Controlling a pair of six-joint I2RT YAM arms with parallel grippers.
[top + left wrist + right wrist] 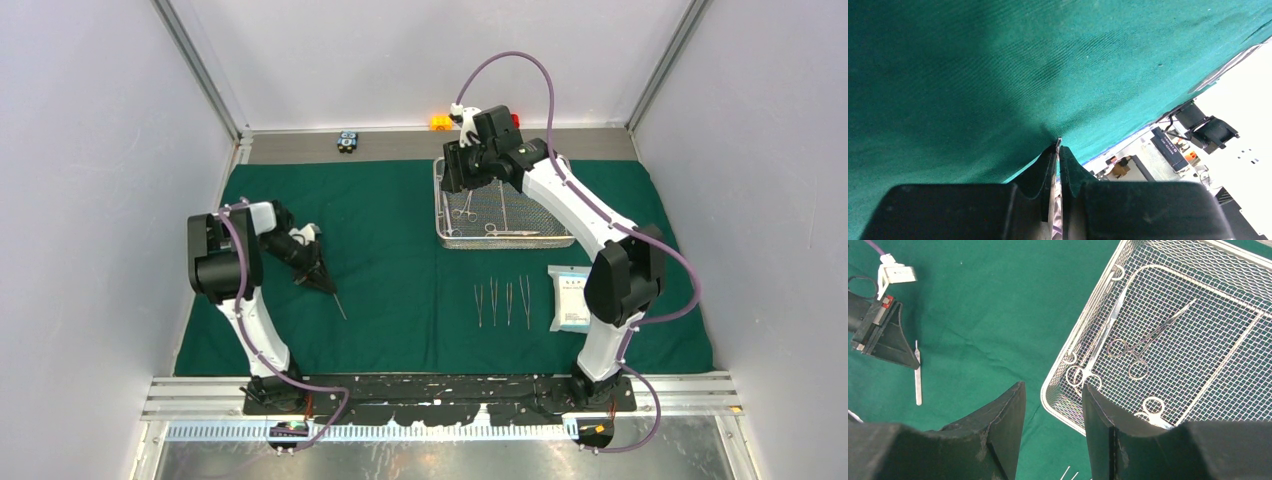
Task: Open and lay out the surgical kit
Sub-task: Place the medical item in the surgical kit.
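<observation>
**On the dark green cloth (400, 250): left jaws grip a slim steel tool (339, 305), right jaws open over the wire-mesh tray (470, 243)**

Across the bench (300, 147) the dark green cloth is spread flat. On its far right part stands the wire-mesh tray, with steel instruments with ring handles inside it. In the right wrist view one pair of forceps (1143, 342) lies diagonally in the middle. A longer pair (1098, 347) lies along the left wall, and one more ring handle (1153, 407) shows at the lower edge. On the cloth in front of the tray, four slim steel tools (509, 300) lie side by side in a row, not touching each other. Just to their right lies the flat white-blue packet (568, 305), partly covered by the right arm (565, 200).

The left arm (225, 255) is over the left part of the cloth, well apart from the tray. The left jaws are closed on the slim steel tool, which sticks out past the fingertips toward the cloth. Whether its tip touches the cloth I cannot tell. The right jaws stand open and empty above the left side of the tray. In the right wrist view one corner of the tray shows between the two fingers.

Beyond the cloth, on the back strip of the bench, stand a black-blue block (347, 141), an orange block (440, 122) and a red block (516, 120), the last half hidden behind the right arm.
</observation>
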